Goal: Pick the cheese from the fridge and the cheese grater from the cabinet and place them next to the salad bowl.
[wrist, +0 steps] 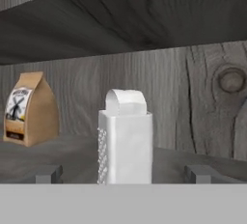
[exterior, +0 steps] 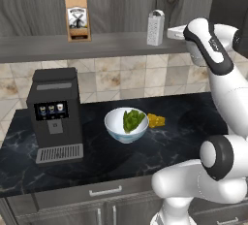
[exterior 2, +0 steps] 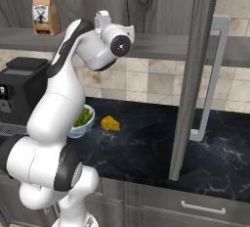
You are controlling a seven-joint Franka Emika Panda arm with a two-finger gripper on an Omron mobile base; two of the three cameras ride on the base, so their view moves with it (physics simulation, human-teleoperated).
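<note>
My arm (exterior: 220, 73) is white with dark joints. The little lumpy cheese chunk (exterior: 156, 120) is yellow-orange. The round bowl (exterior: 126, 127) is white with green leaves inside. The counter (exterior: 169, 136) is black with thin pale marble lines. The metal box grater (wrist: 125, 141) is grey-white with tiny dots down one side. The paper bag (wrist: 30, 109) is brown with a white label. The wall cabinet (wrist: 183, 88) is dark grey wood grain. The wall tiles (exterior: 126, 76) are beige and blotchy. The coffee machine (exterior: 53, 115) is black.
</note>
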